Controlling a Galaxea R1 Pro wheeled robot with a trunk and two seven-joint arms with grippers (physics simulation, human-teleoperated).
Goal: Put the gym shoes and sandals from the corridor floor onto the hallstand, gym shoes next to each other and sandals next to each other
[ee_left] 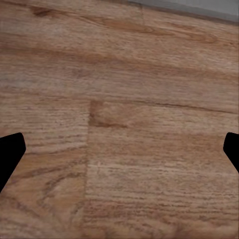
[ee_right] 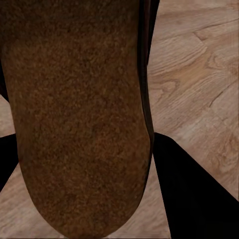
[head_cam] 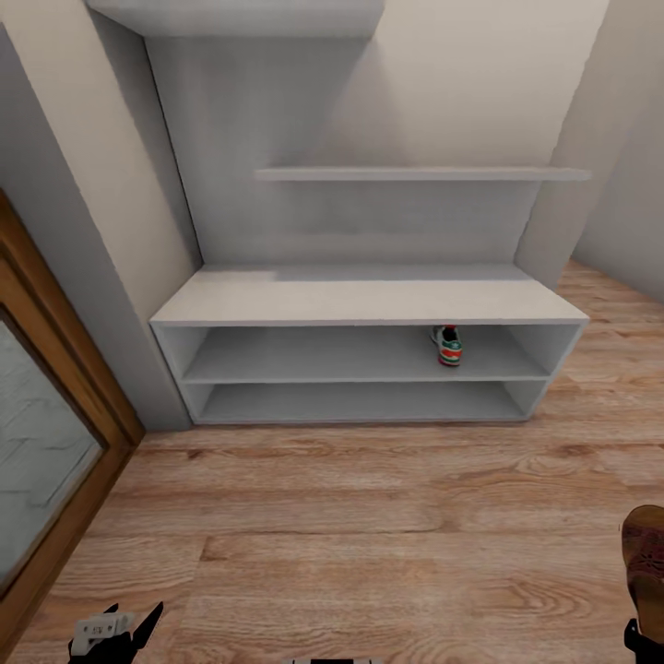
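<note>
1. Gym shoe (head_cam: 449, 346): one cream sneaker with green stripes and a red-orange heel tab stands upright on the upper open shelf of the hallstand (head_cam: 369, 297), toward that shelf's right end, its heel facing outward toward the shelf's front edge.
2. The hallstand's flat bench top is bare pale grey; the lower shelf under the sneaker shows nothing on it. A narrow ledge (head_cam: 420, 173) crosses the tall back panel above the bench.
3. A dark brown sandal (head_cam: 646, 558) sits at the right edge of the head view, above the corridor floor (head_cam: 369, 535) and well apart from the hallstand's front right corner.
4. In the right wrist view the sandal (ee_right: 79, 124) fills the space between the black fingers (ee_right: 194, 199) of the right gripper (ee_right: 82, 164), its grainy brown surface turned to the camera; the pincer is clenched on it.
5. The left gripper (head_cam: 115, 632) hangs low at the bottom left of the head view. In the left wrist view its two black fingertips (ee_left: 10, 154) stand far apart at opposite sides, released, with bare wood planks between them.
6. A wood-framed glass door (head_cam: 46, 433) lines the left wall beside the hallstand's left end.
</note>
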